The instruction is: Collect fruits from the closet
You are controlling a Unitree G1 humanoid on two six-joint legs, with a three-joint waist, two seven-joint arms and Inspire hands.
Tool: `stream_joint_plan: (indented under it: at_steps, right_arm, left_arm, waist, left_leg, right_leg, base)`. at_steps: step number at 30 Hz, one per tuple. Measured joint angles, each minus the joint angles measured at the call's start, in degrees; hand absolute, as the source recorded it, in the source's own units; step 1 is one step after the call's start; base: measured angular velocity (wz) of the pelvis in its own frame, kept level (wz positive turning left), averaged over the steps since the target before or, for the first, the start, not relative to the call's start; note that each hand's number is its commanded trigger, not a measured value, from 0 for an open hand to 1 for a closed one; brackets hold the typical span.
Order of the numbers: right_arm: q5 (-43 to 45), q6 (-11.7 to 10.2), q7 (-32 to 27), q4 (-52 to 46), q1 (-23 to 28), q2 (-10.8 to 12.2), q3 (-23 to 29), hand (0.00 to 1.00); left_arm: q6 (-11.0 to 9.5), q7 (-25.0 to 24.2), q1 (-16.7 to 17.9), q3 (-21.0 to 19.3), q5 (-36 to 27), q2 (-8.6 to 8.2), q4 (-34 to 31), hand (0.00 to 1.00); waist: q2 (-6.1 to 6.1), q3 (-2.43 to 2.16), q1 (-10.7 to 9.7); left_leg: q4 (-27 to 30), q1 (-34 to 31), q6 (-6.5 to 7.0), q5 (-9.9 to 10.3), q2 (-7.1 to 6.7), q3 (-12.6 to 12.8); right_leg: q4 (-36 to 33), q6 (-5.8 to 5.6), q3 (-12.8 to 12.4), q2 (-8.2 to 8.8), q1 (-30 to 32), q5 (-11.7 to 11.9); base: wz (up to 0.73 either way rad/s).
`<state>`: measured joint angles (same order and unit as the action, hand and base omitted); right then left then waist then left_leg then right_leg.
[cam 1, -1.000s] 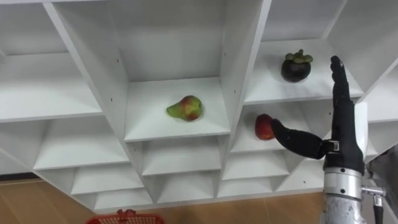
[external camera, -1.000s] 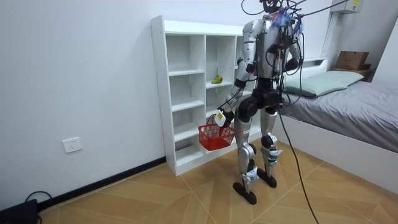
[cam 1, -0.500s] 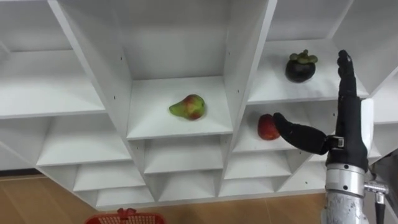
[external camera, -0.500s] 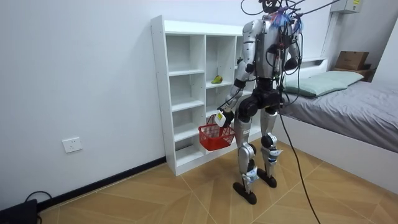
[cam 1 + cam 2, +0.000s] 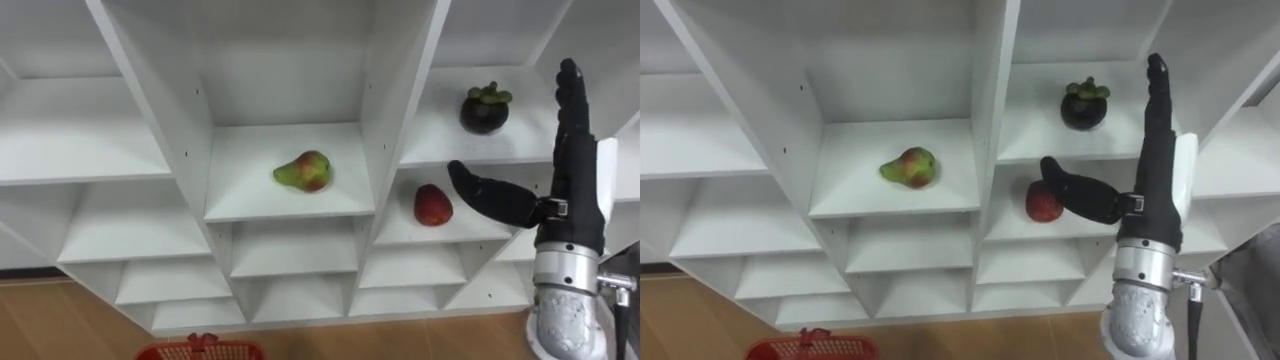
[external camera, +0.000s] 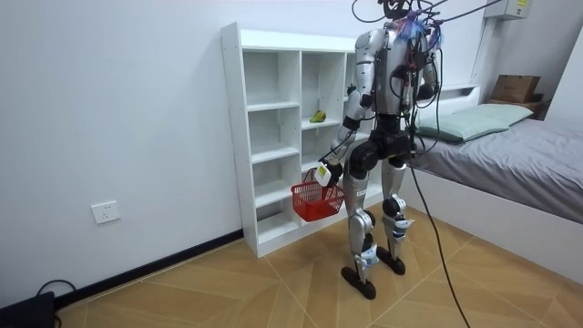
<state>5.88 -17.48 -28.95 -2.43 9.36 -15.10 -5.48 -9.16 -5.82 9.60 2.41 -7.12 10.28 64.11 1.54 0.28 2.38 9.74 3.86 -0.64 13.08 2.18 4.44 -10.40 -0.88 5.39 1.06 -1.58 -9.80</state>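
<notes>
— Which step is judged to be in hand?

— The reach for a fruit. The right hand [image 5: 578, 190] is raised before the right-hand column of the closet [image 5: 390, 90], with its fingers straight and upright and its thumb spread wide. Nothing is held in it.

— Where are the fruits found?

— All three are seen on shelves. The red fruit [image 5: 432, 205] lies near the left wall of its compartment, just beside the thumb tip, though no contact can be made out. The mangosteen [image 5: 484, 108] is set on the shelf above. The pear [image 5: 303, 171] lies in the middle column, about mid-shelf.

— And the other hand?

— In the room view the red basket [image 6: 317, 200] is carried by its handle in the left hand [image 6: 324, 173], low before the closet. Whether anything lies in it cannot be told.

— What is called for next?

— The open hand would need to be brought into the upper compartment and closed round the mangosteen. The divider at the left should be cleared, and the fruit should not be pushed toward the back edge.
</notes>
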Motion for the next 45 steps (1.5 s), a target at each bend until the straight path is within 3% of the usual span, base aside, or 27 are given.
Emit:
stream_joint_plan:
  at_steps: [3, 8, 11, 18, 26, 34, 45]
  right_arm:
    - [-3.8, 0.1, 1.0, 0.0, -0.9, -0.2, 0.0, 0.0]
    - [-8.4, 1.1, 2.3, 0.0, -3.9, -2.2, 1.6, 0.0]
    - [-8.6, 1.1, 2.3, 0.0, -5.6, -2.3, 2.7, 0.0]
    - [-8.5, 1.6, 4.7, 0.5, -5.9, -2.3, 3.0, 0.0]
    - [-8.2, 4.3, 8.4, 3.2, -6.1, -2.4, 3.1, 0.0]
    - [-8.4, 4.7, 9.8, 4.9, -6.3, -2.7, 4.8, 0.0]
    - [-8.2, 7.1, 11.6, 10.4, -11.7, -3.2, 4.8, 0.0]
  left_arm:
    - [0.1, 0.1, -0.1, 0.0, -0.1, 0.12, -0.1, 1.0]
    - [0.1, 0.1, 0.1, -1.3, 0.0, 0.18, -0.1, 1.0]
    - [0.2, 0.2, 0.1, -1.7, 0.0, 0.19, -0.1, 1.0]
    - [0.4, 0.7, 0.3, -1.7, 0.1, 0.15, -0.1, 1.0]
    - [1.7, 0.6, 0.0, -1.8, 0.3, 0.15, -0.3, 1.0]
    - [1.7, 0.6, 0.1, -2.2, 0.4, 0.15, -0.3, 1.0]
    - [2.8, 0.6, -0.1, -2.4, 0.0, 0.16, -0.3, 1.0]
  waist:
    - [0.47, 0.17, 0.1]
    - [1.37, -0.2, -0.1]
    - [1.63, -0.2, -0.2]
    - [1.57, -0.07, -0.3]
    - [1.37, 0.14, -0.5]
    - [1.52, 0.12, -0.3]
    - [2.15, -0.1, -0.1]
  left_leg:
    - [0.1, -0.2, -0.04, 0.0, 0.0, -0.6]
    - [0.1, -0.2, -0.09, -0.1, 0.04, -1.6]
    - [0.0, -0.1, -0.09, 0.0, 0.06, -1.6]
    - [0.0, -0.1, -0.09, -0.1, 0.06, -1.6]
    - [0.5, -0.2, -0.09, -0.1, 0.01, -1.9]
    - [0.7, -0.3, -0.09, -0.1, -0.03, -2.2]
    - [0.7, -0.3, -0.12, -0.1, -0.13, -3.1]
  right_leg:
    - [0.5, 0.06, 0.7, 0.01, -0.2, 0.0]
    - [0.6, 0.07, 1.9, 0.02, -0.5, 0.0]
    - [0.6, 0.07, 2.0, 0.02, -0.5, 0.0]
    - [0.6, 0.07, 2.7, 0.12, -0.6, 0.0]
    - [0.6, 0.08, 3.6, 0.33, -1.3, 0.1]
    - [0.6, 0.09, 4.5, 0.47, -1.4, 0.1]
    - [0.6, 0.09, 5.0, 0.5, -1.4, 0.1]
  base:
    - [0.1]
    - [0.08]
    - [0.0]
    - [0.0]
    - [0.02]
    - [0.0]
    - [0.02]
